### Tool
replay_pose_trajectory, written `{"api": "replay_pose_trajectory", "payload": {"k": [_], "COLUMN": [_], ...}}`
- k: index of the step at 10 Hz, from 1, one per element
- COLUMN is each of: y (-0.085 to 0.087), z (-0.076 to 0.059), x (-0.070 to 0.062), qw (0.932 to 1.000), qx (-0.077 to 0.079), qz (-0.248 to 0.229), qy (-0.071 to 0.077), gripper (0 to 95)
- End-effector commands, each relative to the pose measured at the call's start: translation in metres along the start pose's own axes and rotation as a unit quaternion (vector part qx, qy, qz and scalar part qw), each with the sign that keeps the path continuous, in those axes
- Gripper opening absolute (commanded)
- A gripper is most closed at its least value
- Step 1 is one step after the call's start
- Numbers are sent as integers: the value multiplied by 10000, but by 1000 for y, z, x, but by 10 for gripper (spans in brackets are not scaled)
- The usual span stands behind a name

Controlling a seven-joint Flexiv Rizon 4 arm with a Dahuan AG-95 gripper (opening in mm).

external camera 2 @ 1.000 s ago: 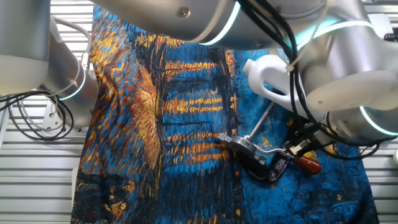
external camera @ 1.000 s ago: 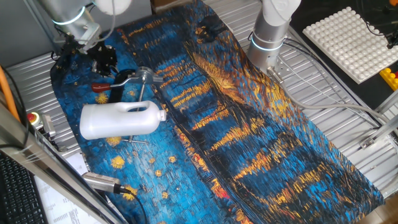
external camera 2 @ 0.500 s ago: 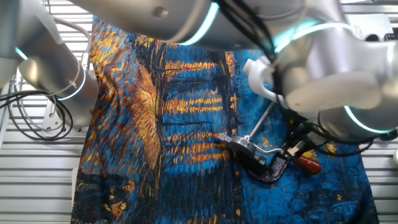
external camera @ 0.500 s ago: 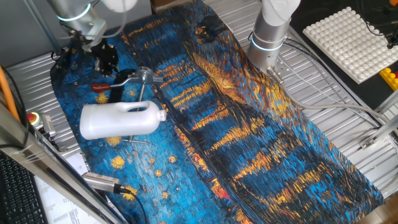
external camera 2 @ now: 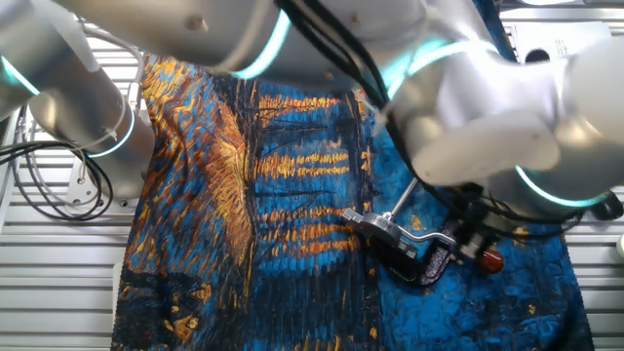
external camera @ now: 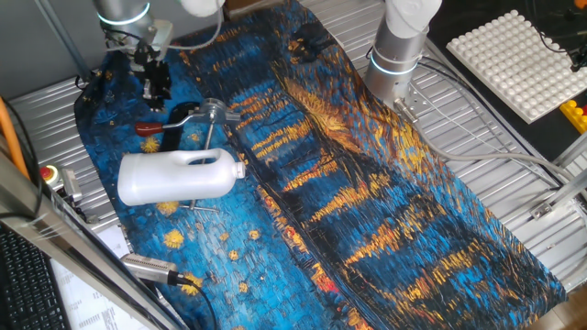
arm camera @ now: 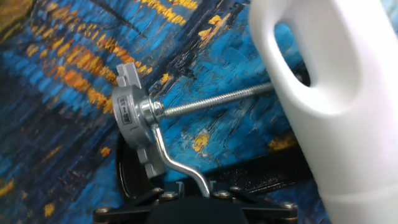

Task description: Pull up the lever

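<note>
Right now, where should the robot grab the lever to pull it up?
Probably at the red tip, the free end farthest from the clamp. The lever stands up off the cloth, so the hand should come down from above and close across it.

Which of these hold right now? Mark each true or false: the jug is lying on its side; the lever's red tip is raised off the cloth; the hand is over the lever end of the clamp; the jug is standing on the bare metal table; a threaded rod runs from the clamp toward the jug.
1. The white jug lies on its side. True.
2. The lever has its red tip raised off the cloth. True.
3. The hand is above the lever end of the clamp. True.
4. The jug stands on bare metal. False: it rests on the painted cloth.
5. A threaded rod runs from the clamp toward the jug. True.
</note>
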State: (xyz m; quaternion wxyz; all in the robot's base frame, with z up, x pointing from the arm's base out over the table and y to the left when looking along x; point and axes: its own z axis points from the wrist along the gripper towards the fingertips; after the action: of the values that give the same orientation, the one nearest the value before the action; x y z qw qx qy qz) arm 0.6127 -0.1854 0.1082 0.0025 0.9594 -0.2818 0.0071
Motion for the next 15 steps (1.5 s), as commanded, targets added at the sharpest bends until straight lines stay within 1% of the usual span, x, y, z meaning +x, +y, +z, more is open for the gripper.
{"api": "replay_pose_trajectory", "payload": {"k": [1, 2, 4, 5, 7, 8, 9, 10, 11, 12, 13, 15], "y": [1, 0, -4, -6, -8, -11, -13, -13, -13, -13, -13, -13], "z": [4, 5, 9, 12, 15, 17, 18, 18, 18, 18, 18, 18], "x": [19, 21, 25, 27, 28, 31, 32, 32, 32, 32, 32, 32], "qw": [9998, 9998, 9996, 9994, 9992, 9992, 9992, 9991, 9988, 9981, 9980, 9977], "qx": [120, 121, 164, 216, 262, 306, 302, 257, 158, 102, 118, 90], "qz": [-121, -153, -239, -278, -301, -231, -229, -209, -210, -318, -402, -466], "qy": [-81, -98, -56, -74, -74, -115, -131, -265, -419, -519, -484, -485], "gripper": [380, 380, 380, 380, 380, 380, 380, 380, 380, 380, 380, 380]}}
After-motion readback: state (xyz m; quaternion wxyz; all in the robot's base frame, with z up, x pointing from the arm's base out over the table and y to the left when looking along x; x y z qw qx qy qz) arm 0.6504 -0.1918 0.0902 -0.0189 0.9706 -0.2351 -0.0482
